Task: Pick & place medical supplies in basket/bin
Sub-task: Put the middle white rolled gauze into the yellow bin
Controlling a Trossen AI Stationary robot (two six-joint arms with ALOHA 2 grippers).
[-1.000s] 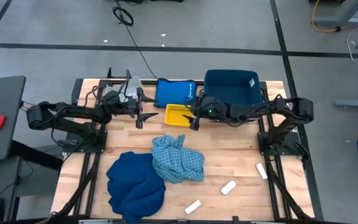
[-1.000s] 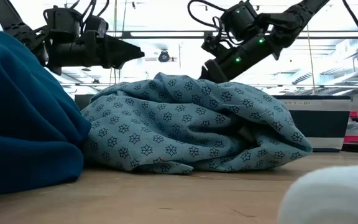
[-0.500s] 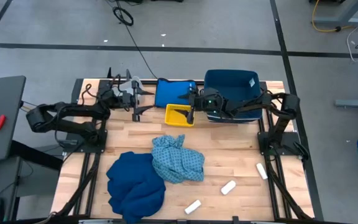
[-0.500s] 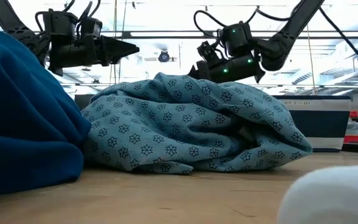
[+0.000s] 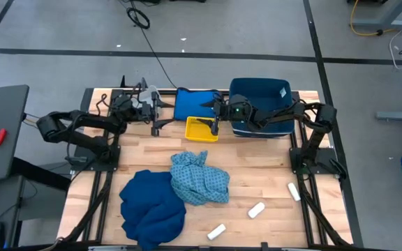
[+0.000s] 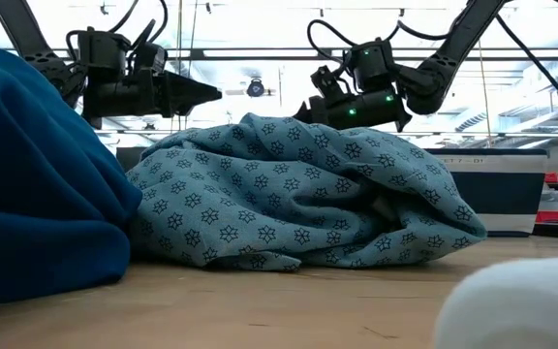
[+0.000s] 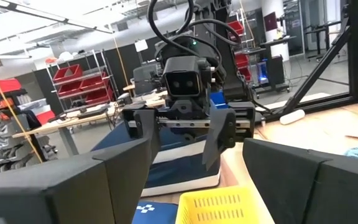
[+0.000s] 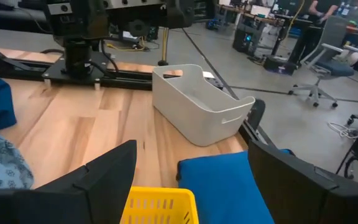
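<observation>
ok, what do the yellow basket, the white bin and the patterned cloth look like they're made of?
Yellow basket: looks like moulded plastic, matte, with a perforated grid wall.
White bin: probably plastic too, with smooth, slightly glossy walls, rounded corners and a moulded handle slot.
Patterned cloth: woven fabric, light blue with a printed star-like motif; it lies in soft crumpled folds.

High view: straight down on the whole surface [image 5: 257, 174].
Low view: level, very near the patterned cloth [image 6: 298, 194]; nearest objects blurred.
Wrist views: facing each other over the yellow basket [image 7: 219, 208], seemingly the one seen overhead.
</observation>
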